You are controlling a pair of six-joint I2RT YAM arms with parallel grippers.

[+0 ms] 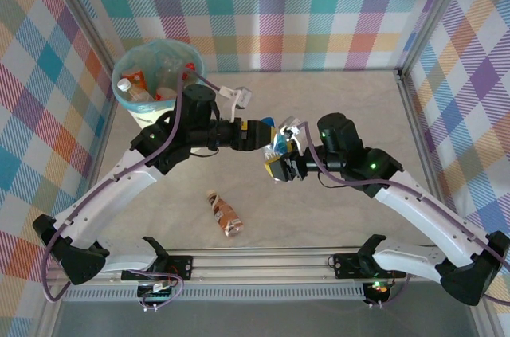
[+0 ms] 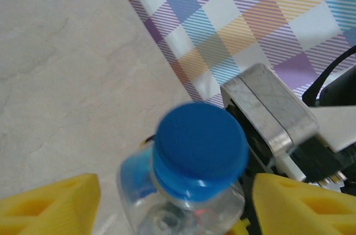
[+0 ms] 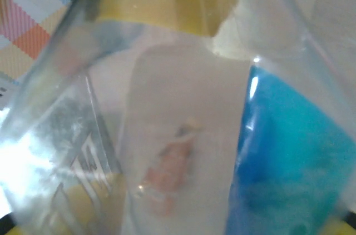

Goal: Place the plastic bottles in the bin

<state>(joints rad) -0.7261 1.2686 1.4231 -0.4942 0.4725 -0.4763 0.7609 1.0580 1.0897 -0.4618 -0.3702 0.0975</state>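
The left tool [image 2: 175, 190], fingers apart on both sides of the blue cap [image 2: 200, 143], should close squarely on the neck before the right tool [image 1: 280, 160], which I judge clamped on the clear bottle [image 1: 281, 144] near the bin [image 1: 127, 102], to its right, lets go.

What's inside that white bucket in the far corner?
The bin, lined with a pale teal bag, holds several plastic bottles: orange drinks, white and red caps. Whatever lies underneath them is covered, and the left arm hides the near rim.
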